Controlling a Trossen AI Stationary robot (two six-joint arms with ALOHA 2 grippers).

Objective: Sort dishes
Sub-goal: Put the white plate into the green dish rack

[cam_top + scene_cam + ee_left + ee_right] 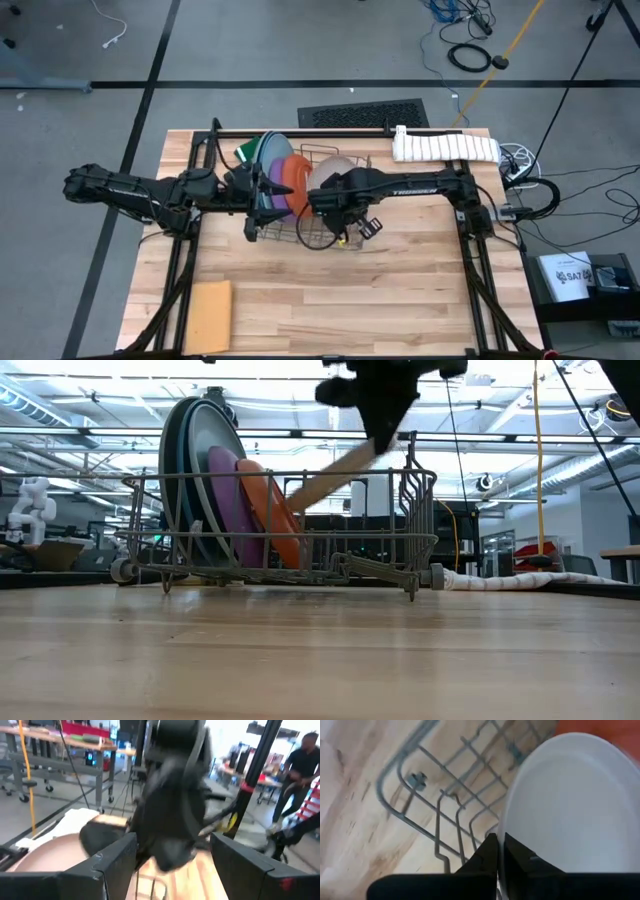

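A wire rack [318,228] stands mid-table. In its left part several dishes stand on edge: a grey-blue plate [168,470], a pale teal plate [205,440], a purple plate [226,500] and an orange plate [272,505]. My right gripper [498,854] hangs over the rack from above, shut on a light grey plate [570,805], which slants inside the rack [330,475]. My left gripper [172,865] stands open and level at the rack's left side [258,198], holding nothing, with my right hand just ahead of it. My right gripper pinches the light grey plate's rim [501,837] between its two fingers, one finger on each face. The fingers come from above, pointing down. The plate hangs tilted, its lower edge [292,502] down by the orange plate; whether it rests on the rack does not show.
A white ribbed cloth [445,148] lies at the table's far right edge. A flat tan sheet [208,312] lies at the near left. The rack's right half [390,520] holds no plates. A person [300,765] stands in the room beyond.
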